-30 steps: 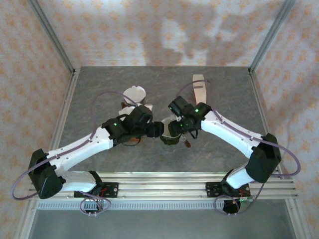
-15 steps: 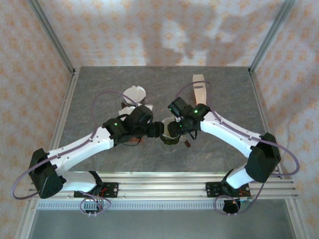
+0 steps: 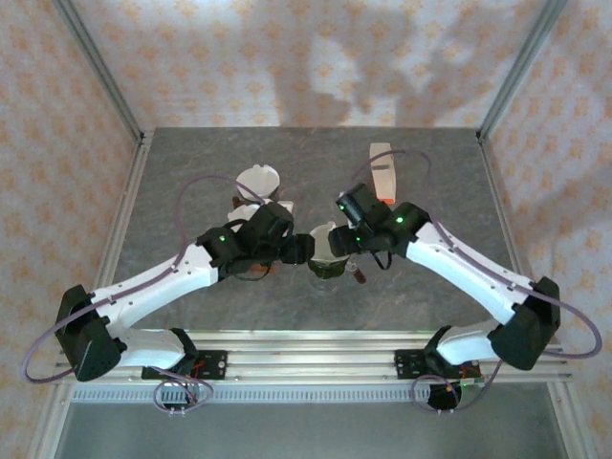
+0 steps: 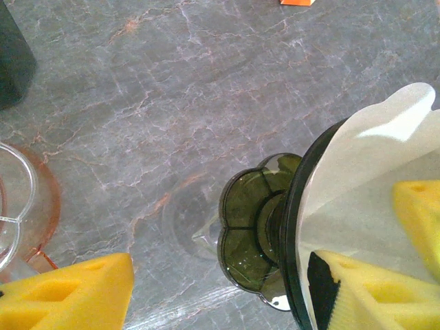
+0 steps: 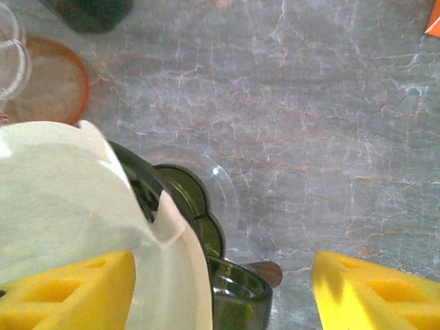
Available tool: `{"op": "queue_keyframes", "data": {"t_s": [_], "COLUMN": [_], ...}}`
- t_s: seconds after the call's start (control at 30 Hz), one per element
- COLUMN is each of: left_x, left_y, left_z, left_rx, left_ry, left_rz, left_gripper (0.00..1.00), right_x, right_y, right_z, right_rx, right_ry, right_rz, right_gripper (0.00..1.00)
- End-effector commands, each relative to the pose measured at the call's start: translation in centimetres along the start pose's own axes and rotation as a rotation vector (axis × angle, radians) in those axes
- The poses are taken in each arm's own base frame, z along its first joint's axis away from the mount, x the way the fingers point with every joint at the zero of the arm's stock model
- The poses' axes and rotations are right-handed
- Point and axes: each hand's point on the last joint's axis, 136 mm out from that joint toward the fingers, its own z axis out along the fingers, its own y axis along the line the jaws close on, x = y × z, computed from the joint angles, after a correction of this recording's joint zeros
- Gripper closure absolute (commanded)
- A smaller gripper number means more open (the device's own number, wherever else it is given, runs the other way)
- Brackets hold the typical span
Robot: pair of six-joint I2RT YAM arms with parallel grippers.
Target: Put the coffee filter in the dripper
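The left hand point(image 4: 220, 278) was found released, jaws spread wide at the dripper point(image 4: 251, 227). The coffee filter point(image 4: 357, 172) was seated in the dark green dripper near the middle of the desk point(image 4: 206, 82), its paper edge raised above the rim. The right hand point(image 5: 223, 275) was likewise released, with one jaw overlapping the coffee filter.

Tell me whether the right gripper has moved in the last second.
Yes: the right gripper rose slightly, with one jaw still over the coffee filter.
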Motion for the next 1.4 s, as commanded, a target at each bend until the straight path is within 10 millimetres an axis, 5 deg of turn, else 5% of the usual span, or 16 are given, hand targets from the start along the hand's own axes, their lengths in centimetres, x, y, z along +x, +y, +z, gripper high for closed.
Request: {"op": "queue_keyframes", "data": {"t_s": [0.0, 0.23, 0.87, 1.2, 1.37], "left_x": [0.6, 0.0, -3.3, -7.2, -9.6], "left_y": [0.9, 0.5, -1.7, -1.7, 4.3], "left_z": [0.5, 0.2, -3.6, -10.6, -16.0], "left_rx": [-0.030, -0.017, 0.076, 0.108, -0.078], "left_ry": [0.020, -0.002, -0.134, -0.366, -0.557], "left_rz": [0.013, 0.010, -0.016, -0.008, -0.070], "left_gripper": [0.30, 0.25, 0.00, 0.00, 0.00], "right_x": [-1.2, -2.7, -3.1, -3.6, -3.4], "right_y": [-0.9, -2.4, -4.8, -6.1, -7.3], "right_z": [-2.2, -6.8, -10.2, -11.9, -11.8], "right_rx": [0.013, -0.006, 0.041, 0.072, 0.134], "right_ry": [-0.106, -0.328, -0.476, -0.576, -0.593], "right_rz": [0.053, 0.150, 0.230, 0.264, 0.292], "right_gripper": [0.31, 0.30, 0.28, 0.26, 0.23]}}
